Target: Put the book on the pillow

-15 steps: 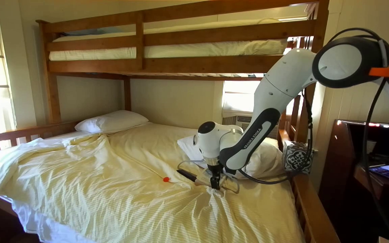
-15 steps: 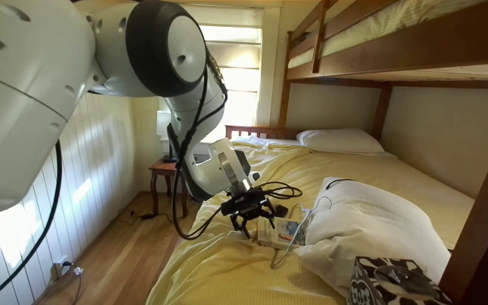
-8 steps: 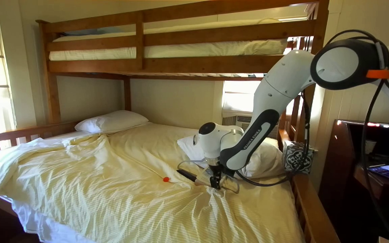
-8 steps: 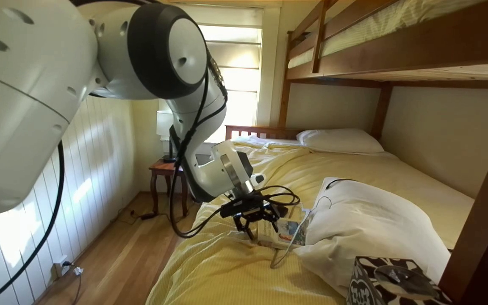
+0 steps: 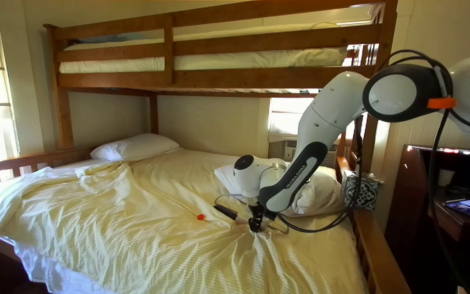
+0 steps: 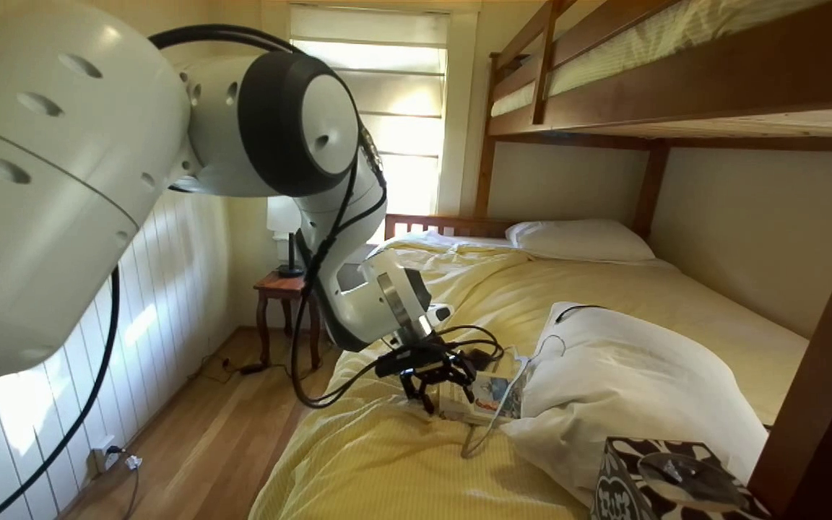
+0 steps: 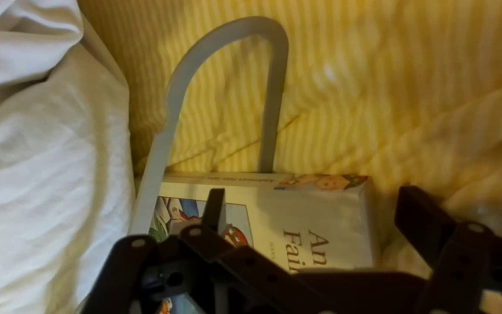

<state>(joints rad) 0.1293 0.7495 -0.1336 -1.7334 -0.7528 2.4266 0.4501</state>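
Note:
The book (image 6: 497,396) is a thin pale paperback with a picture on its cover, lying flat on the yellow bedspread. It fills the lower middle of the wrist view (image 7: 338,209) and is mostly hidden behind the gripper in an exterior view. The rumpled white pillow (image 6: 640,390) lies right beside the book; it also shows in an exterior view (image 5: 320,196) and at the left of the wrist view (image 7: 46,152). My gripper (image 6: 449,403) is open and low at the book (image 5: 255,229). In the wrist view (image 7: 311,207) one finger is over the cover, the other beyond its short edge.
A grey cable (image 7: 229,37) loops over the book's cover. A dark object (image 5: 226,211) lies beside the book. A patterned tissue box (image 6: 669,477) stands by the pillow. A smoother white pillow (image 5: 137,147) lies at the far end. The upper bunk's rail (image 5: 218,79) hangs overhead.
The arm has come down and the gripper has sunk slightly toward the book. In an exterior view it has shifted a little left. The fingers stay open; the book and pillow have not moved.

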